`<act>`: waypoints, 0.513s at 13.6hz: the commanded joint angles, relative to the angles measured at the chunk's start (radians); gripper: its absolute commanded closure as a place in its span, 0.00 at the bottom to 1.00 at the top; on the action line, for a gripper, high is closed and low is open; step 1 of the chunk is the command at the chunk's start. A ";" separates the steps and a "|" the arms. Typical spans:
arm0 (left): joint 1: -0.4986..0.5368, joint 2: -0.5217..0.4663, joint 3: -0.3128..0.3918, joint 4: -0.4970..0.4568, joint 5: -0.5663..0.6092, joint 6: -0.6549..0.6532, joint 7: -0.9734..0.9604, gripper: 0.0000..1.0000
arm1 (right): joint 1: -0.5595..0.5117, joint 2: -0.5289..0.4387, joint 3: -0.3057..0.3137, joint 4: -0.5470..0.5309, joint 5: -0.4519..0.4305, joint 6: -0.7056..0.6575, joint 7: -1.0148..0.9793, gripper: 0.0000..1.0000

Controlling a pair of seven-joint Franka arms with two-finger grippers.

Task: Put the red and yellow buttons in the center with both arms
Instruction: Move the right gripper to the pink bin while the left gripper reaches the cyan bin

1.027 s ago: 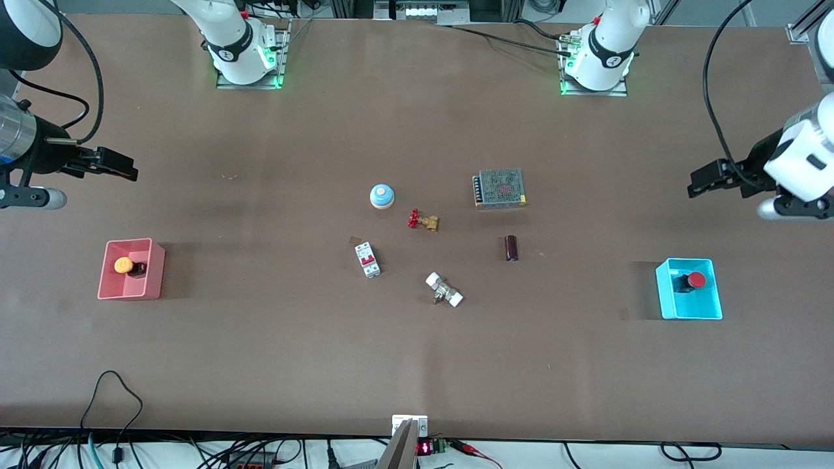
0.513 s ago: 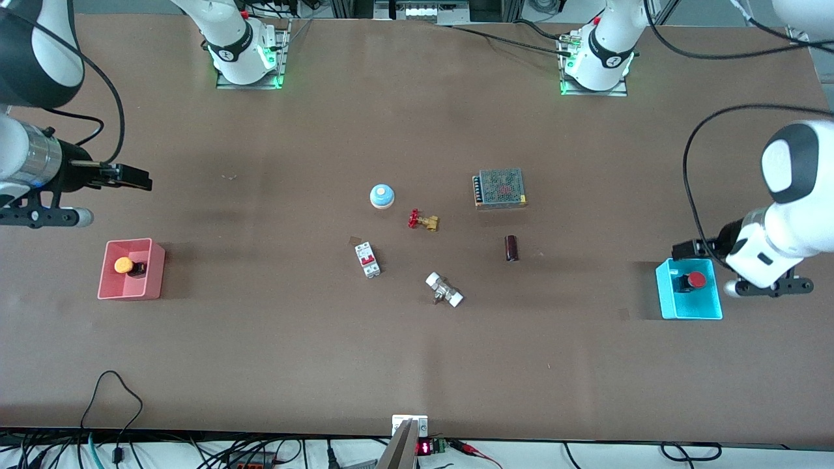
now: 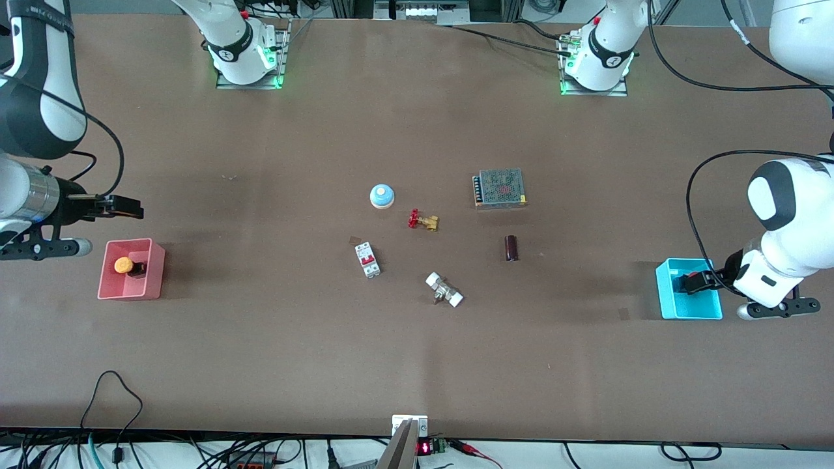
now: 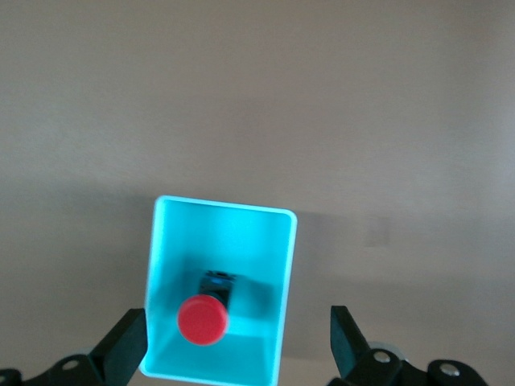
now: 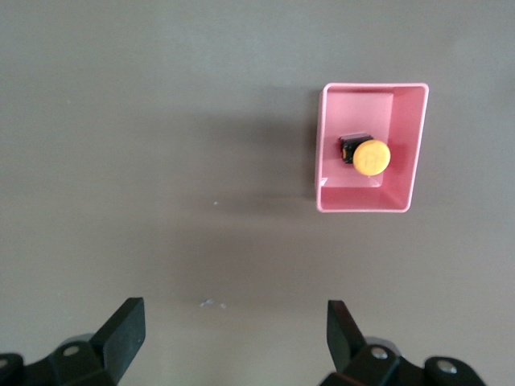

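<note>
The yellow button [image 3: 124,265] lies in the pink bin [image 3: 156,273] at the right arm's end of the table. It also shows in the right wrist view [image 5: 371,157]. My right gripper [image 3: 127,207] is open and empty, over bare table beside the pink bin [image 5: 370,207]. The red button [image 4: 202,319] lies in the cyan bin [image 4: 225,207] at the left arm's end. My left gripper [image 3: 692,283] is open over the cyan bin [image 3: 690,311], with its fingers either side of the bin, and it hides the red cap in the front view.
At the table's middle lie a blue-topped white dome [image 3: 382,195], a brass valve with a red handwheel [image 3: 423,221], a white circuit breaker [image 3: 367,259], a white-ended fitting [image 3: 444,290], a dark cylinder [image 3: 511,248] and a meshed power supply [image 3: 500,187].
My left gripper has swung down from above the table's end to over the cyan bin. My right gripper has moved closer to the pink bin. Both buttons stay in their bins.
</note>
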 commanded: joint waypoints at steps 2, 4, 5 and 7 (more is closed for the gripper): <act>0.027 0.056 -0.004 -0.003 0.040 0.056 0.015 0.00 | -0.012 0.009 0.006 -0.106 -0.012 0.183 -0.032 0.00; 0.044 0.071 -0.004 -0.007 0.041 0.056 0.015 0.00 | -0.015 0.015 0.006 -0.159 -0.033 0.297 -0.034 0.00; 0.044 0.072 -0.004 -0.014 0.040 0.054 0.015 0.00 | -0.015 0.023 0.006 -0.162 -0.064 0.323 -0.035 0.00; 0.047 0.072 -0.006 -0.028 0.040 0.054 0.015 0.00 | -0.016 0.036 0.006 -0.172 -0.137 0.383 -0.052 0.00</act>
